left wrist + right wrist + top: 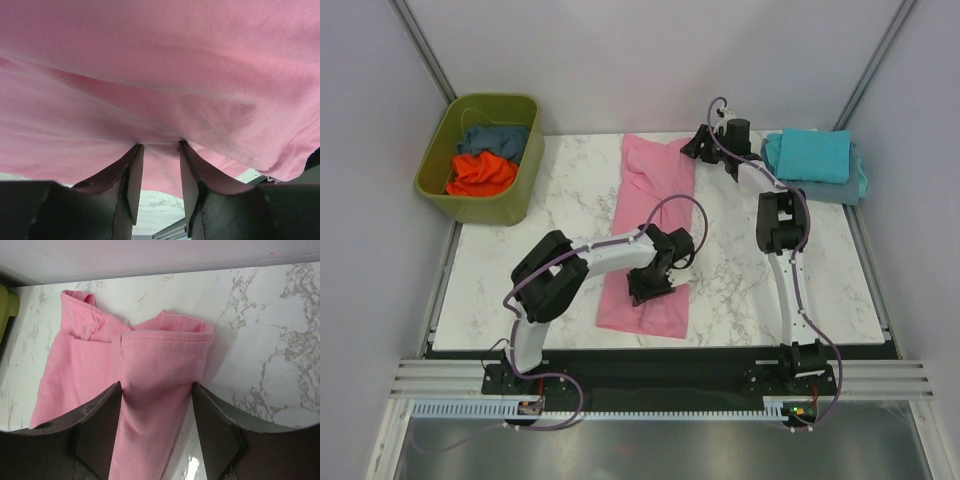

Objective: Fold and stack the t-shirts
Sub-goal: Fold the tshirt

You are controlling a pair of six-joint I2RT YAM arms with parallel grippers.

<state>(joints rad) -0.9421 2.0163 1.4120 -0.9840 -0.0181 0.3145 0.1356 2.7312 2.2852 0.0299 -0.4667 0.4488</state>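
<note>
The light pink t-shirt (655, 185) lies on the marble counter (570, 190) as a long narrow strip, running from the far edge toward the arms. The left tool (650, 293) is at its near end. Its jaws stand partly apart with the tips against the cloth, and the counter shows through the gap between them. The right tool (695, 148) is at the far end, partly open, and a folded part of the shirt lies flat between its fingers (105, 415). A folded turquoise t-shirt (810, 155) rests at the far right on a slate-blue one (855, 188). The olive-green tub (490, 208) at the far left holds an orange t-shirt (480, 175) and another slate-blue t-shirt (495, 138).
</note>
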